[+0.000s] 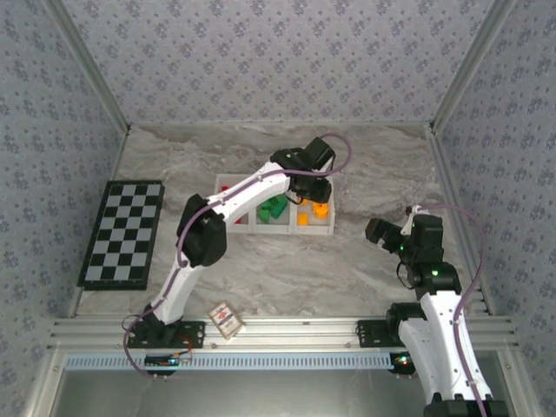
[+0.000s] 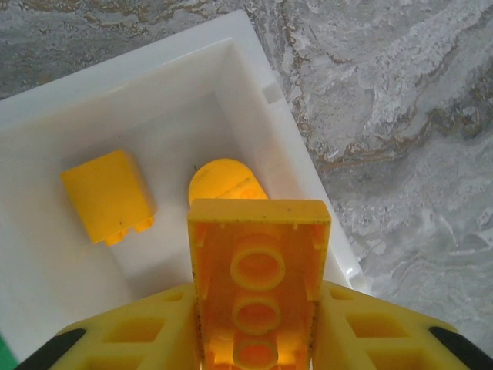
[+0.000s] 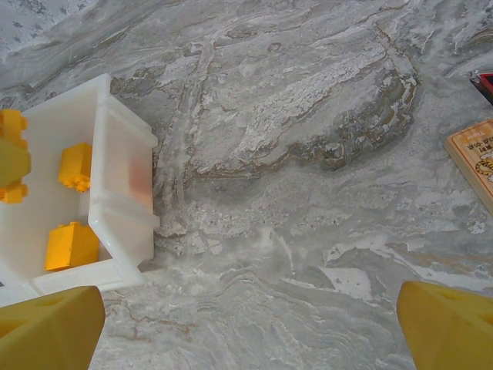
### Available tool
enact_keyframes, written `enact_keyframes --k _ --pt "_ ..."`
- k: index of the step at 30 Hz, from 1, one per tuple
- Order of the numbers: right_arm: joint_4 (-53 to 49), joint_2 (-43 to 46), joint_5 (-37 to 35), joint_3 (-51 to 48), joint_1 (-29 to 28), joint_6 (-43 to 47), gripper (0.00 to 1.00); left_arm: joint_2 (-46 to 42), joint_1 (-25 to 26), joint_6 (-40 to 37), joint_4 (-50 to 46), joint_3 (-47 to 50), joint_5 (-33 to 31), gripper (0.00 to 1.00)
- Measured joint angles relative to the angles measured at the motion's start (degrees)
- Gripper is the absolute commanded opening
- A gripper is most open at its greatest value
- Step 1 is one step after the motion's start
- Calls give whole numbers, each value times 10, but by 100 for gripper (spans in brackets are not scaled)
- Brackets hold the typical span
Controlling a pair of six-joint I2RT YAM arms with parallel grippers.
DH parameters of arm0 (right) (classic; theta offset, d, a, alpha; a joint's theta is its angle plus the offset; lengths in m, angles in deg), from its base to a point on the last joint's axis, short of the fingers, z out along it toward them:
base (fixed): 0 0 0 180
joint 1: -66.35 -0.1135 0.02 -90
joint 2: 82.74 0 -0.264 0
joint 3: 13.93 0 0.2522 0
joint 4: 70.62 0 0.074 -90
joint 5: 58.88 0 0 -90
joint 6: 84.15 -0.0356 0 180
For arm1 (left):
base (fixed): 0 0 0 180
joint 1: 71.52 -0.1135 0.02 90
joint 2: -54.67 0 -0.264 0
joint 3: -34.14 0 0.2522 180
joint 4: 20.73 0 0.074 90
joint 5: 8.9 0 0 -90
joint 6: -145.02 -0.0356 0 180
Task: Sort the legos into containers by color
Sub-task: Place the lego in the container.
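1. Left end effector (image 2: 258, 339) clamps an orange-yellow brick (image 2: 259, 262), hollow underside facing the wrist camera, long axis along the fingers.
2. Brick hangs over the tray's (image 1: 274, 231) right bin (image 2: 258, 108), above loose yellow legos (image 2: 108, 195).
3. Right end effector (image 3: 246, 331) is spread wide, empty, over the table (image 3: 308, 193) right of the tray.

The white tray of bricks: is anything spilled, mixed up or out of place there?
Nothing stands out. The tray sits flat; green bricks lie in its middle bin, orange-yellow bricks in the right bin. The left fingers hold one more yellow brick above that right bin, so the colours match.
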Motion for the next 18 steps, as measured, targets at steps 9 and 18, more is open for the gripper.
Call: enact_keyframes --k 9,18 --pt "2 0 0 -1 1 0 100 44 -9 21 -14 -46 -1 48" --pt "2 0 0 -1 1 0 100 29 -17 8 9 -20 -13 59"
